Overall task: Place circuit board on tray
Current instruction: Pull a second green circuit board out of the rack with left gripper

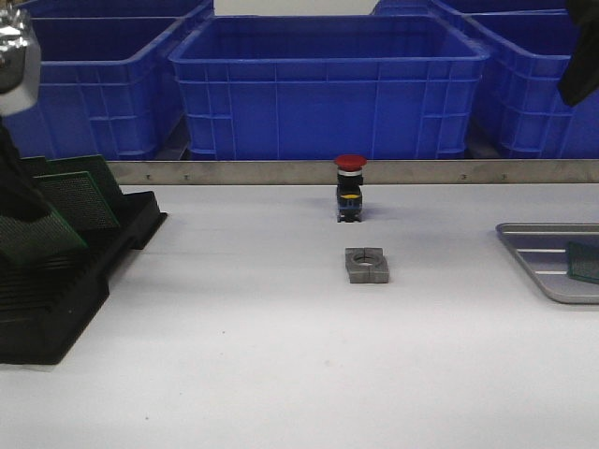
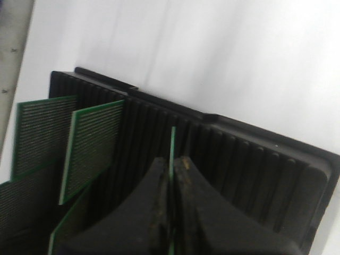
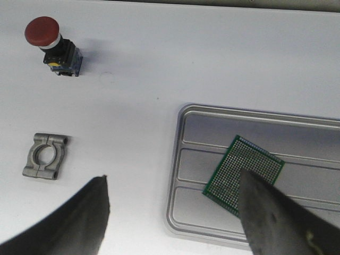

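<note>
My left gripper [image 2: 171,159] is shut on a green circuit board [image 2: 172,141], seen edge-on between the fingers, over the slots of the black rack [image 2: 239,159]. Several more green boards [image 2: 90,149] stand tilted in the rack, which the front view shows at the table's left [image 1: 56,309]. The silver-grey tray [image 3: 212,122] lies at the right edge of the table [image 1: 538,243], and another green circuit board [image 3: 241,167] lies flat on its floor. My right gripper [image 3: 174,178] hangs open above the tray's near corner, holding nothing.
A red-capped push button [image 1: 350,187] stands at mid-table near the metal strip. A grey metal clamp block [image 1: 366,265] lies just in front of it. Big blue bins [image 1: 328,84] line the back behind the strip.
</note>
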`<state>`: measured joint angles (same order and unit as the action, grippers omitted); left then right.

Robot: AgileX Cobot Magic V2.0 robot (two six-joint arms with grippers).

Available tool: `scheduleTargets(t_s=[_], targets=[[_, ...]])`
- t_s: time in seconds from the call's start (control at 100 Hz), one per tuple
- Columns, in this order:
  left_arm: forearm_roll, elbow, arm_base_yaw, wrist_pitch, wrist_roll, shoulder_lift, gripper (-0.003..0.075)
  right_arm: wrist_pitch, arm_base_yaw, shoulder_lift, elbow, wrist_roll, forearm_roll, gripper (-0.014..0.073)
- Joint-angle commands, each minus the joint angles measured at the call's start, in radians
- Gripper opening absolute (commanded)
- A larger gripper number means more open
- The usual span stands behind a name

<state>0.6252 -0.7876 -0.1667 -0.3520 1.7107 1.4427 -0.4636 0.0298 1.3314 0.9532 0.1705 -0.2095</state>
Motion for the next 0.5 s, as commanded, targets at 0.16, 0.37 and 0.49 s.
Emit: scheduleTargets(t_s=[0.16, 0.37, 0.49], targets=[[0.023, -0.028, 0.003, -0.073, -0.023, -0.215, -0.002, 0.032, 0.002, -0.071, 0.028, 0.008, 0.001, 0.0524], [0.146, -0.031, -0.064, -0.203, -0.023, -0.305, -0.002, -0.023, 0.103, -0.114, 0.028, 0.107, 0.001, 0.0524], [0.267, -0.031, -0.112, -0.266, -0.023, -0.306, -0.002, -0.072, 0.22, -0.115, 0.028, 0.224, 0.001, 0.0524]])
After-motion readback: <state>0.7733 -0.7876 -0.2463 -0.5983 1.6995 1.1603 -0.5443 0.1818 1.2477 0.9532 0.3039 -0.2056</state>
